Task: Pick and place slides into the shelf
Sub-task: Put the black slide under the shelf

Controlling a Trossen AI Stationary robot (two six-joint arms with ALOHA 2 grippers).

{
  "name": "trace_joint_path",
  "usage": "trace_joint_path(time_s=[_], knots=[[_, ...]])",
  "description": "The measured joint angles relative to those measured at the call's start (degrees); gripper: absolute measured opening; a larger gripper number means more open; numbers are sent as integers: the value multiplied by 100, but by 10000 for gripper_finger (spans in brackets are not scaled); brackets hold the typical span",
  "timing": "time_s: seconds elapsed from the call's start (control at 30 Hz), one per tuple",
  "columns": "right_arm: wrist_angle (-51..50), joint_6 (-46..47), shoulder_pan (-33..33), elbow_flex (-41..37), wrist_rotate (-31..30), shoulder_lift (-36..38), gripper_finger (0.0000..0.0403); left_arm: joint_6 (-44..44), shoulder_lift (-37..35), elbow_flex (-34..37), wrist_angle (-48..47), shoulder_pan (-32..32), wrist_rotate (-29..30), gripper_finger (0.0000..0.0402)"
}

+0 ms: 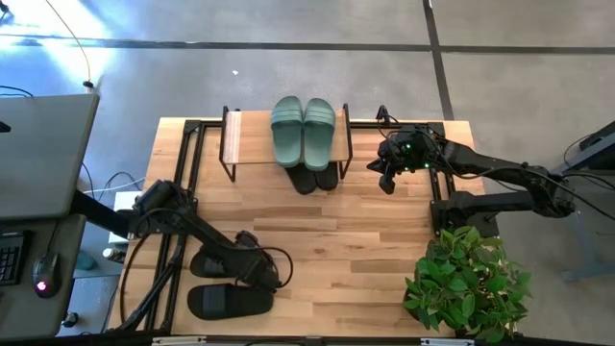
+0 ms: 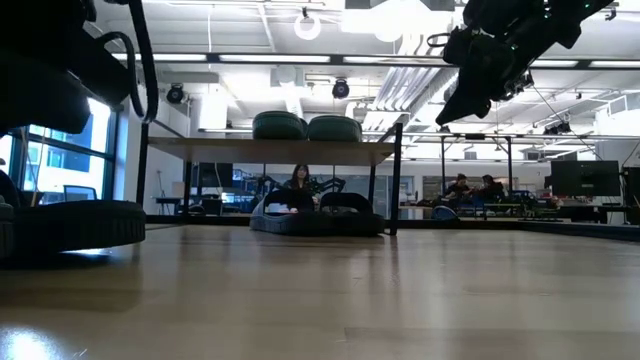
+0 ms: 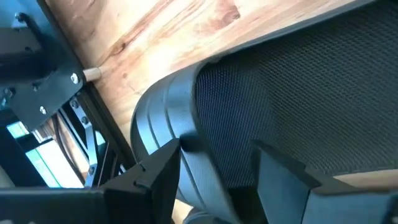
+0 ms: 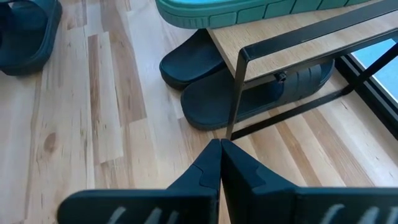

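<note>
At the table's near-left corner, the left gripper (image 1: 258,269), fingers spread and empty, sits directly over a black slide (image 1: 219,261) lying crosswise, its mate (image 1: 229,302) just beside it (the clenched right gripper (image 1: 388,183) idles beside the shelf (image 1: 252,140)).

Overhead view straight down, low view level across the table (image 1: 384,240), both sharing the shelf (image 1: 252,137).

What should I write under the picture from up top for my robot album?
Green slides sit on the shelf, a black pair below; the left gripper opens over another black slide.
</note>
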State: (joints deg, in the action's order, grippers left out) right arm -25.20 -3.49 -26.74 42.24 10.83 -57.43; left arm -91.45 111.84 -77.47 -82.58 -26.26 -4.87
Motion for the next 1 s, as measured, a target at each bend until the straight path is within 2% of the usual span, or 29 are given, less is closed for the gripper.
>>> trace_joint_path(time_s=[0.23, 0.33, 0.43, 0.67, 0.73, 0.87, 1.0], knots=[[-32, 2, 0, 0, 12, 0, 0, 93, 62, -4, -180, -1, 547, 176], [-39, 2, 0, 0, 29, 0, 0, 77, 62, 8, -504, 4, 621, 162], [-48, 2, 0, 0, 71, 0, 0, 74, 60, 135, -529, -5, 563, 127], [-67, 4, 0, 0, 76, 0, 0, 102, 53, 289, -362, 0, 334, 14], [-66, 4, 0, 0, 79, 0, 0, 101, 53, 286, -332, -2, 319, 10], [-65, 4, 0, 0, 83, 0, 0, 114, 53, 282, -361, -1, 330, 29], [-64, 4, 0, 0, 87, 0, 0, 281, 56, 47, -667, -5, 495, 7]])
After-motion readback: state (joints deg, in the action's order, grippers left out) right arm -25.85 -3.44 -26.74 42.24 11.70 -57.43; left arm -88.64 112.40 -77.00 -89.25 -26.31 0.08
